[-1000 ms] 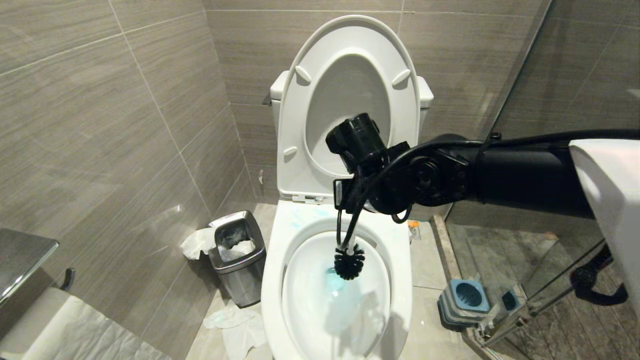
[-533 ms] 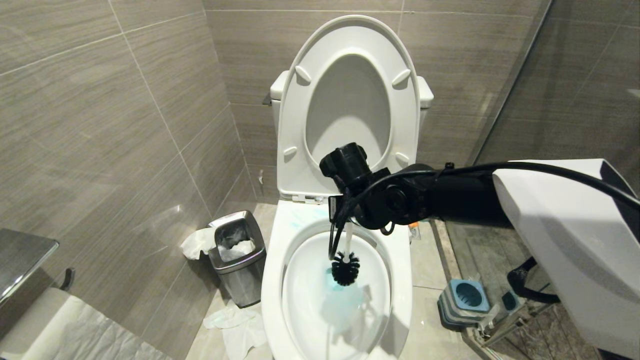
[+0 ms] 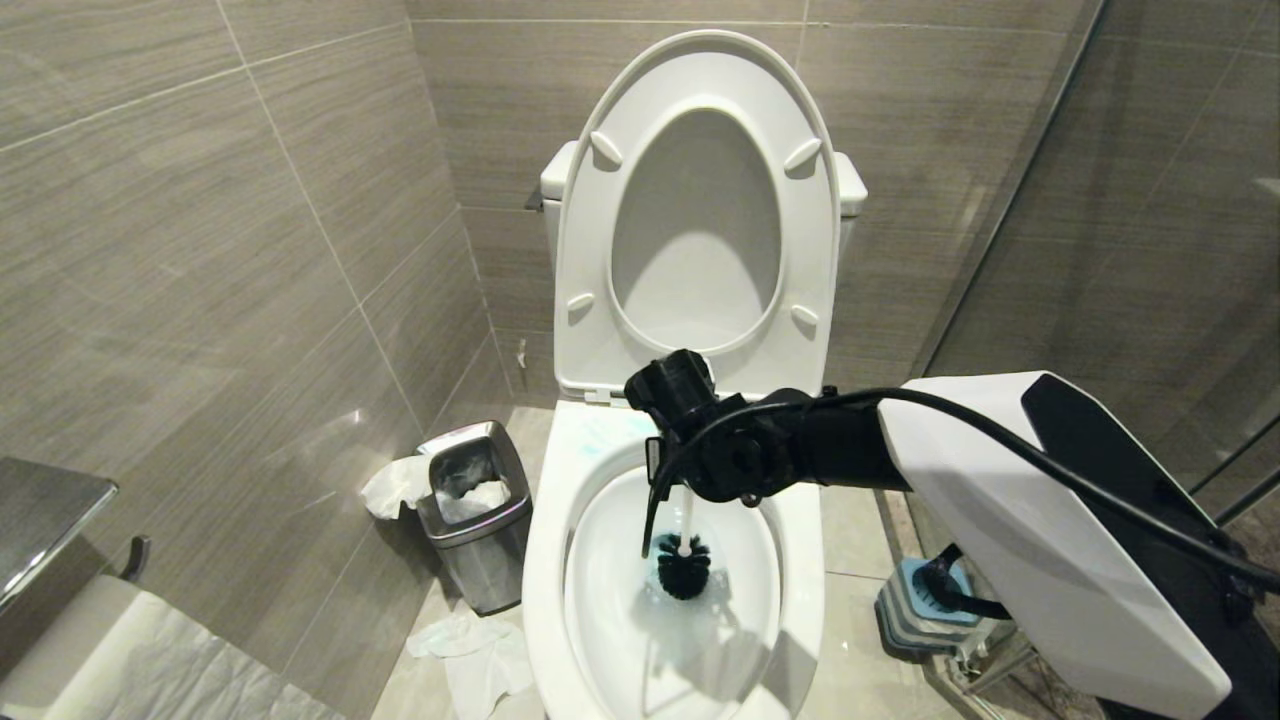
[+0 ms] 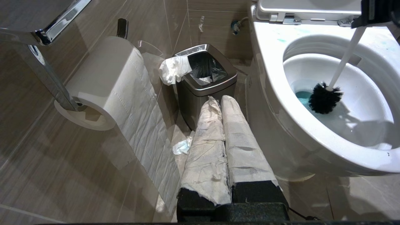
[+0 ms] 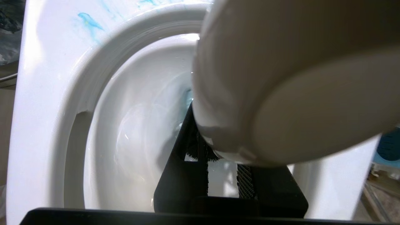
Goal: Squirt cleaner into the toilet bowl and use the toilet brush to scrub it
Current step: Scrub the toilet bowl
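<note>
Toilet brush [image 3: 684, 560] standing nearly upright inside the toilet bowl [image 3: 800, 560], its round black bristly head down in the teal-tinted water at the basin's centre, slim white plastic handle rising straight up into the right gripper [image 3: 690, 470] directly above. Clamped on the handle's upper part, that gripper, black ridged fingers [image 5: 243, 181] pressing either side in the right wrist view, the handle's rounded glossy tip filling the foreground there. Cleaner [image 4: 301, 97] showing as a turquoise pool just beside the bristles, plus pale teal streaks on the wide flat rim near the hinge. Glossy white ceramic, oval basin; seat and lid [image 3: 700, 200] tipped up against the cistern. Left gripper [image 4: 222, 103] low beside the bowl's outer wall, both fingers wrapped in crinkled white paper and pressed together, holding nothing. Square brushed-steel bin [image 3: 475, 510] with crumpled tissue left of the toilet, 1 toilet roll [image 4: 106, 84] on a chrome holder, square blue-grey brush holder [image 3: 915, 600] on the floor at right, partly behind the arm.
</note>
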Available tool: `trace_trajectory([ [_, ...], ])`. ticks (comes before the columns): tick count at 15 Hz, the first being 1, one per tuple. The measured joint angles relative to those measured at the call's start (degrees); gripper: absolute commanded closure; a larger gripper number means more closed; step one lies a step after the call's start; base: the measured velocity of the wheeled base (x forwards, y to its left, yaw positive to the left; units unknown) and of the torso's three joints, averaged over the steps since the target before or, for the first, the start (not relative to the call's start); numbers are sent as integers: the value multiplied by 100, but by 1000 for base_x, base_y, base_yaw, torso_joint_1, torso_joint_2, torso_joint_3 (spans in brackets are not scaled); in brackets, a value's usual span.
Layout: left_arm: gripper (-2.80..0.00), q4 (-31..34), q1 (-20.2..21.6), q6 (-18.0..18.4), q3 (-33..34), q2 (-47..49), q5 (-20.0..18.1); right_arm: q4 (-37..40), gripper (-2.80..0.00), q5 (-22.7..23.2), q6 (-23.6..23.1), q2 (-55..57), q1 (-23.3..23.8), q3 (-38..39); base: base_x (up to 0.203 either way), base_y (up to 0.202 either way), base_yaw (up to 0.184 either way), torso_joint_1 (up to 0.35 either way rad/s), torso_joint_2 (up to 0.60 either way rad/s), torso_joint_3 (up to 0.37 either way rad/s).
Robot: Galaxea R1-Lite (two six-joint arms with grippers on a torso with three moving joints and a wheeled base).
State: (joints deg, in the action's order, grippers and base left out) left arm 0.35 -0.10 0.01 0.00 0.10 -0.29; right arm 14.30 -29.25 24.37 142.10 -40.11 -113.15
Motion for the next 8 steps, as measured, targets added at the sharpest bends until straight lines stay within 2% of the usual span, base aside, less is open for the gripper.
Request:
trace_trajectory([
  [4,0,6,0,32,0,0,-1,-463,0,35,-50,307,63,-22,0,0,0,0,0,0],
  [8,0,17,0,40,0,0,-4,-470,0,47,-21,143,63,51,0,0,0,0,0,0],
])
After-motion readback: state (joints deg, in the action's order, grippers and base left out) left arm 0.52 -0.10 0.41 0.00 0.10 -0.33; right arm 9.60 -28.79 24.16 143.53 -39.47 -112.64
